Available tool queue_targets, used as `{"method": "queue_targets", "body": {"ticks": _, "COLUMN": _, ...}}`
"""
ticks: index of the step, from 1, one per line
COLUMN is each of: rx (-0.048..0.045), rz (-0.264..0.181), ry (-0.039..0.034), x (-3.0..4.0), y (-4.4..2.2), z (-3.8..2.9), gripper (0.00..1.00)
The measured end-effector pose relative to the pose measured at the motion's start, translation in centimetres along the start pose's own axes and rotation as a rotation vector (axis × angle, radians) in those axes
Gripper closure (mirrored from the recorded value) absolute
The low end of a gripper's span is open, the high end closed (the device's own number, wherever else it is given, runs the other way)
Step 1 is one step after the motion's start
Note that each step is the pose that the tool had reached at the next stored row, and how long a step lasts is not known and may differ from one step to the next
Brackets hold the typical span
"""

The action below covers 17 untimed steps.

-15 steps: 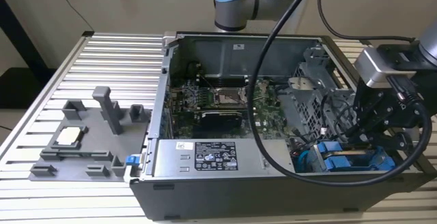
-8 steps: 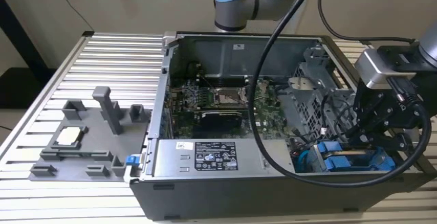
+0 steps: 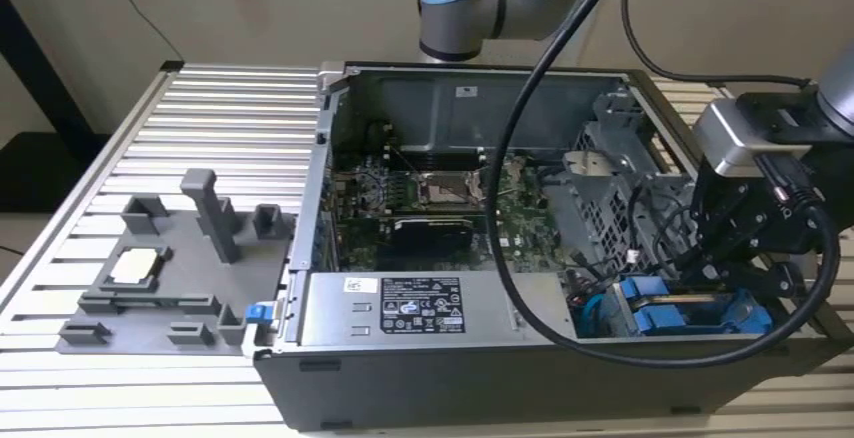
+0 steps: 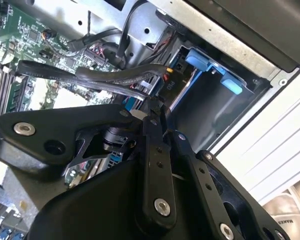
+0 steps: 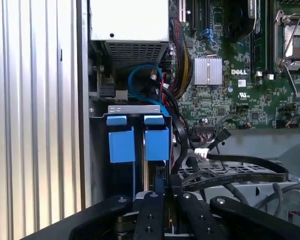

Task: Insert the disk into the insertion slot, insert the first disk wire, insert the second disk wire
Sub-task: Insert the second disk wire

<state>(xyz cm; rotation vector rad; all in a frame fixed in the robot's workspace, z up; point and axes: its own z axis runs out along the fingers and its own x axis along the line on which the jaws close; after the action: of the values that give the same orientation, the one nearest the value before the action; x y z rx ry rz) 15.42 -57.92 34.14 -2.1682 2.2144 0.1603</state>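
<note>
One drive stands beside an empty blue-framed bay in the grey drive cage (image 5: 135, 108). The disk (image 5: 156, 142) sits in its insertion slot, in line with my gripper (image 5: 165, 186). The gripper's black fingers are drawn together just behind the disk's end, shut on a small dark connector of a disk wire (image 4: 136, 113). The thin blue edge of a drive frame runs down beside it. In the exterior view the gripper (image 3: 734, 268) reaches into the case's near right corner, over the blue frames (image 3: 674, 313).
A silver power-supply box (image 3: 420, 308) with a white label lies along the case front. Black flat cables (image 5: 230, 172) and a red-and-black bundle (image 5: 180, 75) crowd the gripper's side. The motherboard (image 3: 427, 198) is beyond. A grey fixture tray (image 3: 174, 278) stands at the exterior view's left.
</note>
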Motion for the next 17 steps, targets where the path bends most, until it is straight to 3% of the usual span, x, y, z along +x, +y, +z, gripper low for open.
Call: {"method": "queue_targets", "body": {"ticks": 17, "rx": 0.0001, "rz": 0.001, "ry": -0.0003, "x": 0.07, "y": -0.04, "z": 0.69, "gripper": 0.84}}
